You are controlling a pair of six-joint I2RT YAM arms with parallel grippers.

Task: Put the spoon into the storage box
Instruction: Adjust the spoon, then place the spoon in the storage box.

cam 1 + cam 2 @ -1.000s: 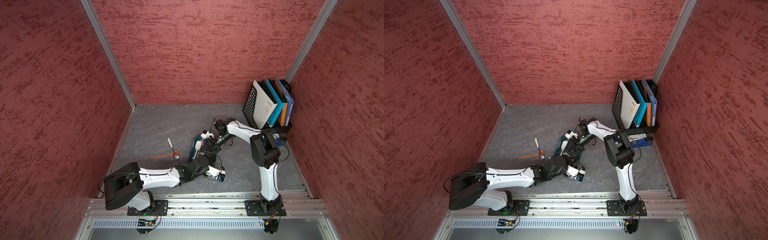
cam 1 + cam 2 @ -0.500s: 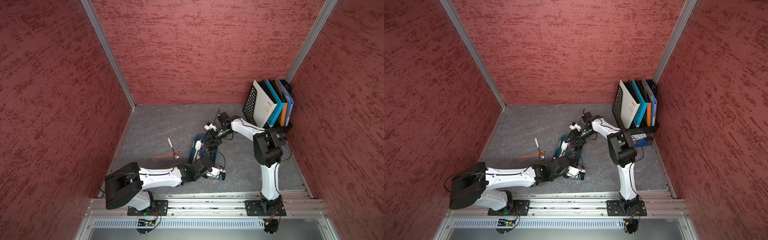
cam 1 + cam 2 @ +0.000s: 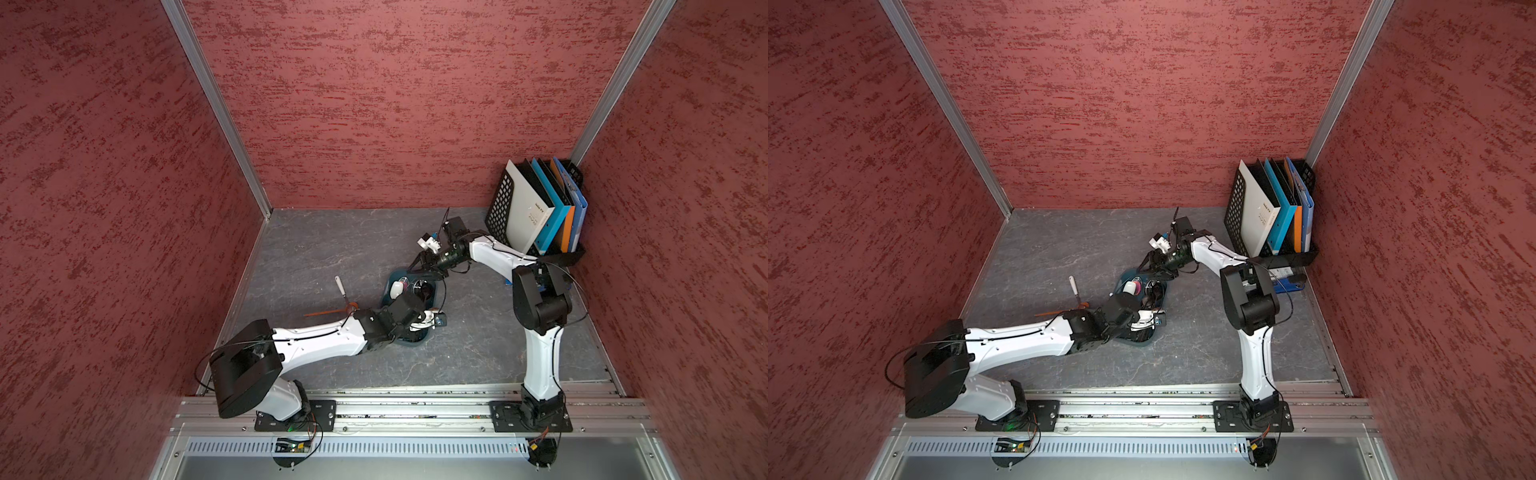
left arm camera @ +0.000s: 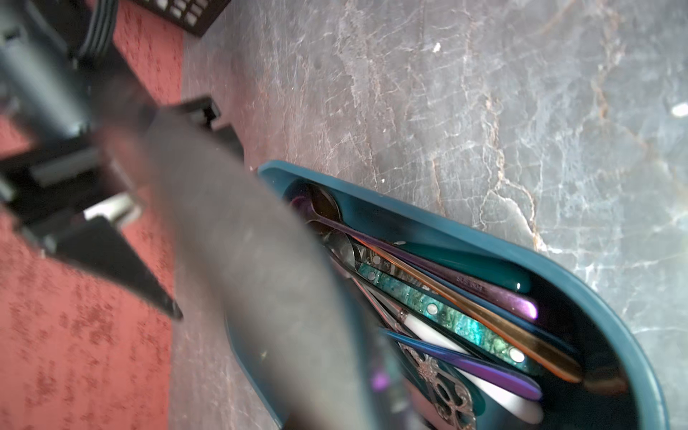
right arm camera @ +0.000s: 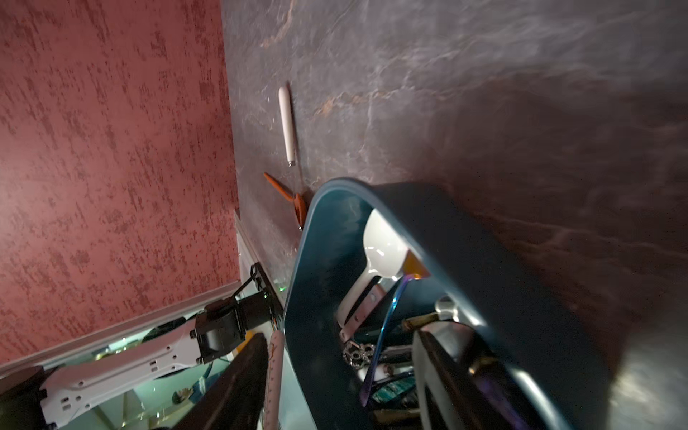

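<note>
Right gripper (image 3: 423,266), jaws spread, is withdrawing toward upper right from the storage box (image 5: 521,298), a spoon apparently delivered; left gripper (image 3: 415,322) is staying pressed together. Next: fetching the white-handled spoon (image 3: 340,287), centre-left.

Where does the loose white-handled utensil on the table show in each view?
Both top views: white-handled utensil on the tabletop, between the left red wall and storage box.
Left wrist: not in it.
Right wrist: utensil on the tabletop near that wall.
Shared landmark: orange spoon by its metal end.
</note>
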